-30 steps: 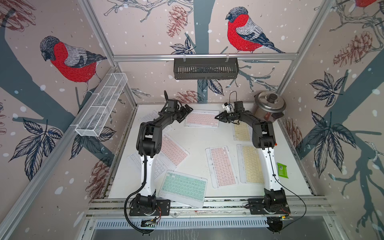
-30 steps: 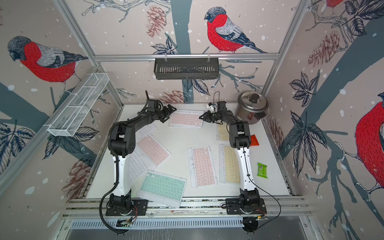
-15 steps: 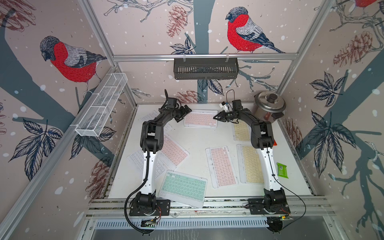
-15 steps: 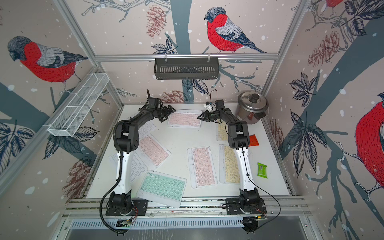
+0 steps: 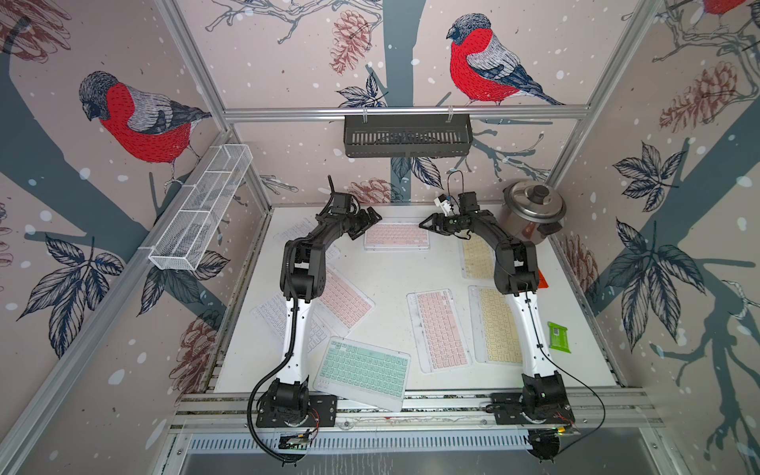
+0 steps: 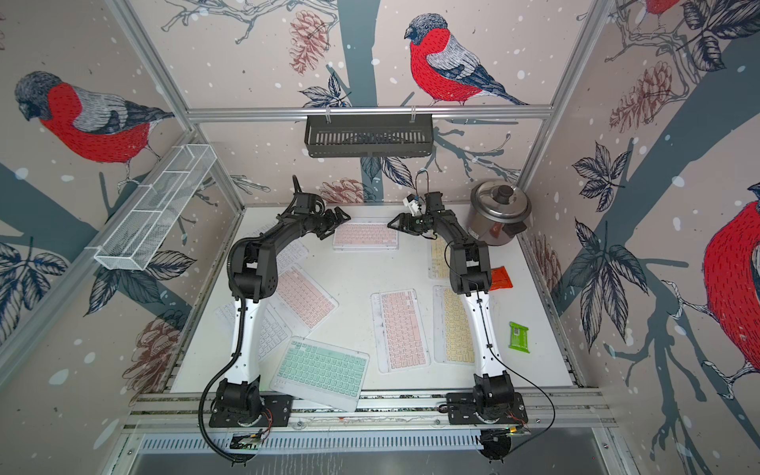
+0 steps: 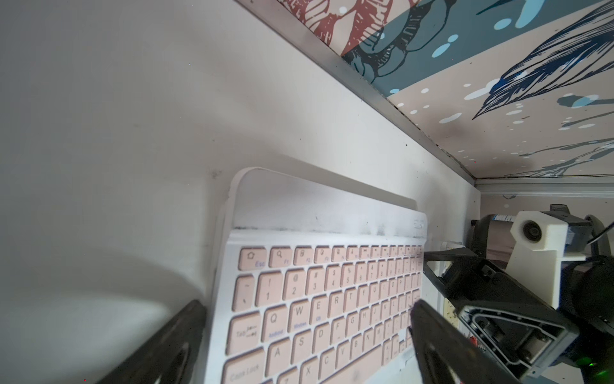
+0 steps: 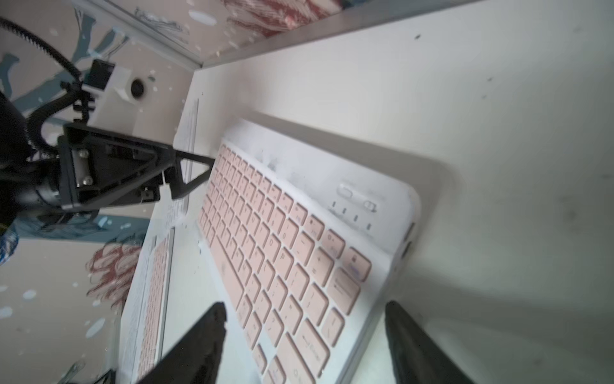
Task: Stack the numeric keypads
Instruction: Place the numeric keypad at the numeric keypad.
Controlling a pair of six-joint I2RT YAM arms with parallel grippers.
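There we had it: the pink-keyed, white-framed flat keypad (image 5: 397, 236) lay flat at the far side of the white surface (image 5: 390, 279), close to the back wall, and both arms were reaching in on it. The left claw (image 5: 364, 224) sat at its left end, fingers spread wide. The right claw (image 5: 427, 225) sat at its right end, fingers also apart, pinching nothing. Nearer us, the mint-green keypad (image 5: 364, 372) overhung the surface's front edge.

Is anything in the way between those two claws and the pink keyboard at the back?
Nothing visible. The open left gripper and open right gripper sit right at the two short ends of the pink keypad.
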